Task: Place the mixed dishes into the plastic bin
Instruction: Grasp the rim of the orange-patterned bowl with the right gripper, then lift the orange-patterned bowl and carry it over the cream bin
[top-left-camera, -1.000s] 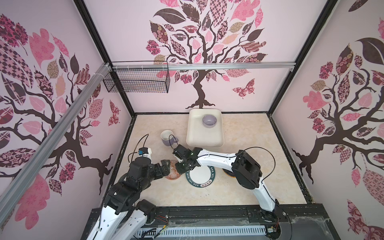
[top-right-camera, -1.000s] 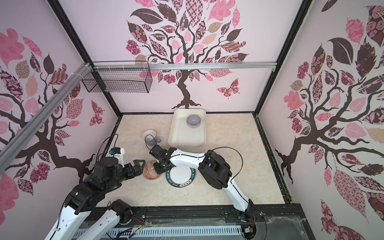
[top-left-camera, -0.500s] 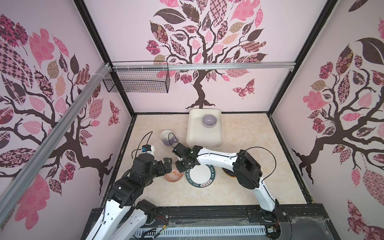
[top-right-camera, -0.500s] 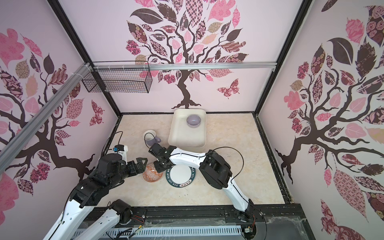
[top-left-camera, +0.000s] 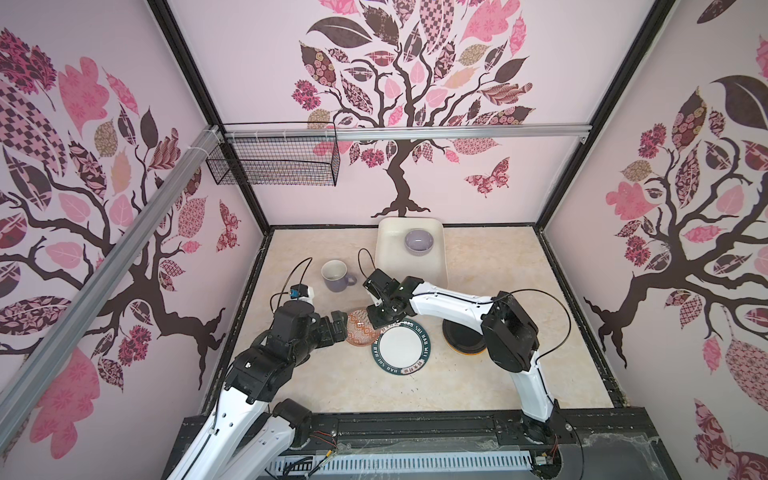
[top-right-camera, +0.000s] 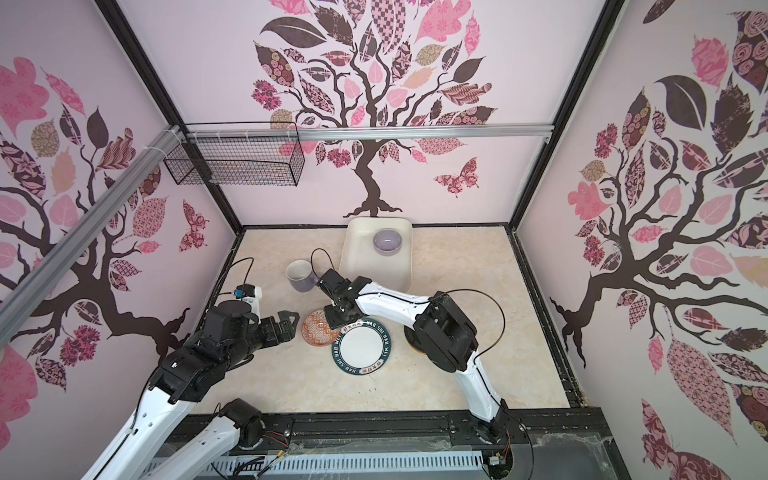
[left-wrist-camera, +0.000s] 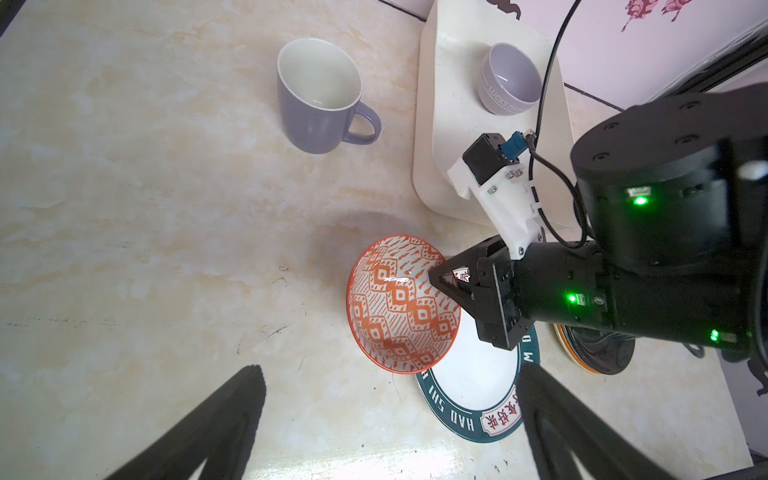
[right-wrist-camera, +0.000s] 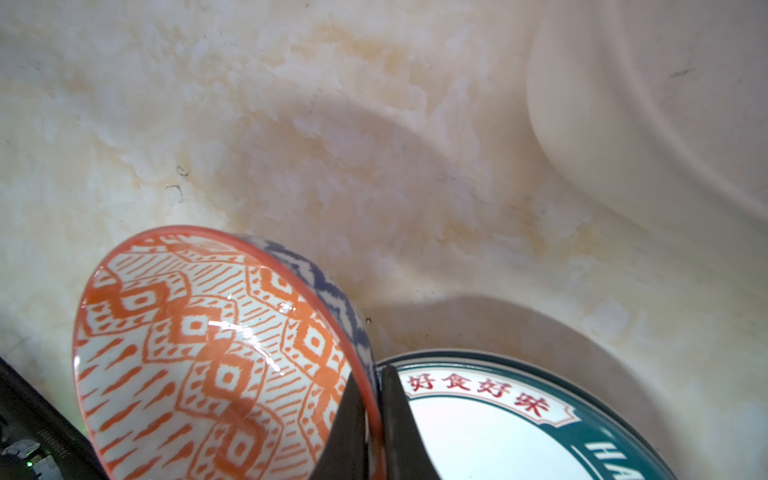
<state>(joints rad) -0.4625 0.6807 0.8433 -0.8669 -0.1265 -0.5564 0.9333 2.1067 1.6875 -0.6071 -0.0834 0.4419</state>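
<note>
The orange-patterned bowl (top-left-camera: 358, 329) (left-wrist-camera: 399, 303) is tilted, overlapping the rim of the white plate with the green lettered rim (top-left-camera: 402, 345) (right-wrist-camera: 519, 424). My right gripper (top-left-camera: 372, 318) (right-wrist-camera: 372, 399) is shut on the bowl's rim (right-wrist-camera: 208, 353), one finger inside and one outside. Close on the bowl's left, my left gripper (top-left-camera: 340, 328) (left-wrist-camera: 390, 376) stands open and holds nothing. The lavender mug (top-left-camera: 336, 275) stands upright on the table left of the plastic bin (top-left-camera: 388, 266). The lavender bowl (top-left-camera: 419, 242) sits in the bin's far end.
A black plate on an orange one (top-left-camera: 461, 334) lies right of the lettered plate, partly under my right arm. A black wire basket (top-left-camera: 274, 166) hangs on the back wall at the left. Enclosure walls close in the table on three sides.
My right gripper has shut on the orange-patterned bowl's rim, and the bowl now sits tilted. My left arm has shifted slightly farther from the front edge, its gripper still open.
</note>
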